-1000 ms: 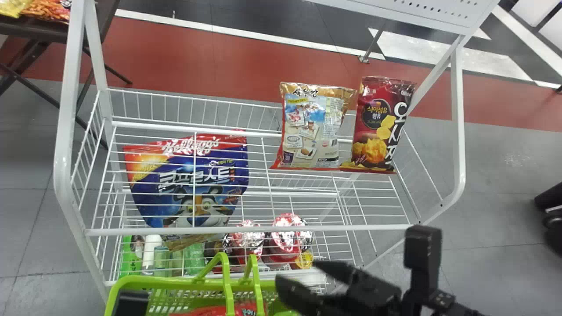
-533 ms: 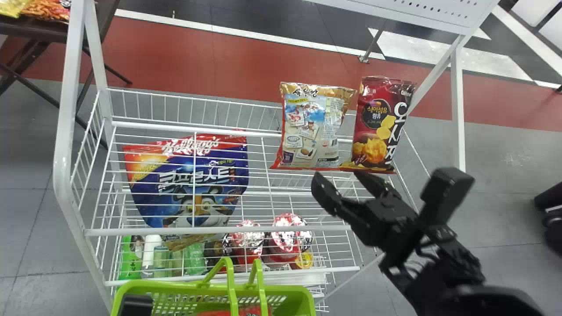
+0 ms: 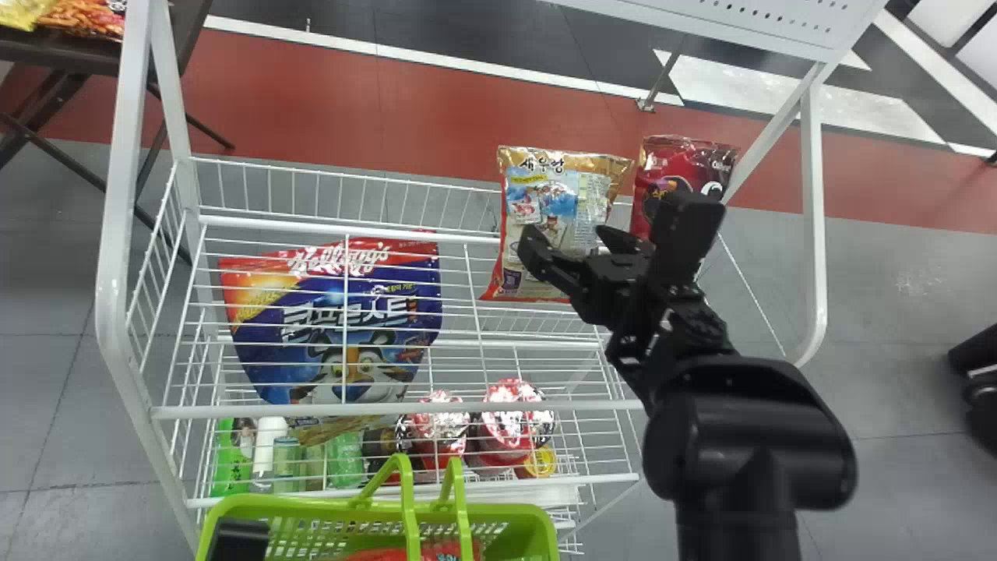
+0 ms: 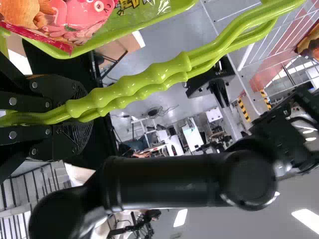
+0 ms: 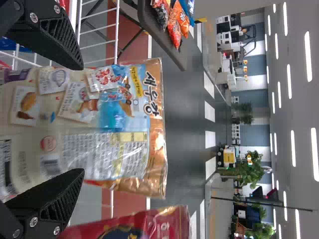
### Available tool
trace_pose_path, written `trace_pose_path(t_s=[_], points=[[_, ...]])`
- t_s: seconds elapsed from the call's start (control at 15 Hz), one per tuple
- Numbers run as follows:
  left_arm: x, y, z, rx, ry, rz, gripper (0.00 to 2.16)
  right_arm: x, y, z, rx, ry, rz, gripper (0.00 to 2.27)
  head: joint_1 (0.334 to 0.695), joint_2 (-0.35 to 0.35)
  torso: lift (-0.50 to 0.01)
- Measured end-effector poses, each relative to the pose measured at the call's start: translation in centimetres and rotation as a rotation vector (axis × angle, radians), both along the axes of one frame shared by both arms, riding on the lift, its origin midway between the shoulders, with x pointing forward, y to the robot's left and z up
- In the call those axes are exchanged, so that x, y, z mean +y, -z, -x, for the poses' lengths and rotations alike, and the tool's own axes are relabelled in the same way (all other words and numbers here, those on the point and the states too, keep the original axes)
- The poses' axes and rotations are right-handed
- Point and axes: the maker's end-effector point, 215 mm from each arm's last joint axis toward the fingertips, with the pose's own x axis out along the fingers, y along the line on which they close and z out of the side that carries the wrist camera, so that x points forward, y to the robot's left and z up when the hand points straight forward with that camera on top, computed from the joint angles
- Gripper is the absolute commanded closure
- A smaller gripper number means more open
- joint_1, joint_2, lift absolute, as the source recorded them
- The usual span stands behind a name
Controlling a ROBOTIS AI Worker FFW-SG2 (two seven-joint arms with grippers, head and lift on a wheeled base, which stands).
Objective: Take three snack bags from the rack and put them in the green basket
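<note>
Right gripper (image 3: 569, 236) at rack (image 3: 113, 273): fingers apart, gold-topped snack bag (image 3: 545, 187) between them; red snack bag (image 3: 662, 164) beside it. Left gripper (image 3: 240, 539) clamped on handles (image 3: 410, 506) of green basket (image 3: 288, 508).

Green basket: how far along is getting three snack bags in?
Done: at least one red-edged snack bag lies in the green basket, its handles in the left gripper. In hand: no snack yet; the right gripper stands open around the gold-topped snack bag on the rack. Left: two bags, if the basket holds just one.
</note>
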Motion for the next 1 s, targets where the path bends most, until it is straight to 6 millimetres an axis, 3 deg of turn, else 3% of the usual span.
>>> trace_pose_path(t_s=[0.07, 0.13, 0.2, 0.27, 0.4, 0.6, 0.8, 1.0], points=[[0.1, 0.1, -0.2, 0.0, 0.0, -0.002, 2.13, 0.3, 0.7, -0.8, 0.013, 0.0, 0.007, 0.35, 0.695, -0.35, -0.006], [0.2, 0.2, -0.3, 0.001, -0.001, -0.004, 2.13, 0.5, 1.2, -1.4, 0.024, -0.001, 0.012, 0.98, 0.695, -0.35, -0.006], [0.3, 0.3, -0.4, 0.002, -0.002, -0.004, 2.13, 0.6, 1.6, -1.7, 0.032, -0.002, 0.016, 1.82, 0.695, -0.35, -0.006], [0.3, 0.4, -0.5, 0.003, -0.002, -0.004, 2.13, 0.6, 1.9, -1.9, 0.042, -0.004, 0.019, 2.07, 0.695, -0.35, -0.006], [0.4, 0.5, -0.7, 0.003, -0.003, -0.005, 2.13, 1.3, 2.3, -1.8, 0.055, -0.029, 0.005, 2.13, 0.695, -0.35, -0.006], [0.4, 0.5, -0.9, 0.001, -0.004, -0.006, 2.13, 2.0, 0.8, -0.5, 0.001, -0.05, -0.007, 2.13, 0.695, -0.35, -0.006], [0.4, 0.5, -0.9, 0.0, -0.004, -0.008, 2.13, 2.4, -1.3, 2.0, -0.038, -0.058, -0.031, 2.13, 0.695, -0.35, -0.006], [0.4, 0.6, -1.2, -0.006, -0.009, -0.012, 2.13, 1.9, -3.3, 6.2, -0.032, -0.058, 0.0, 2.13, 0.695, -0.35, -0.006]])
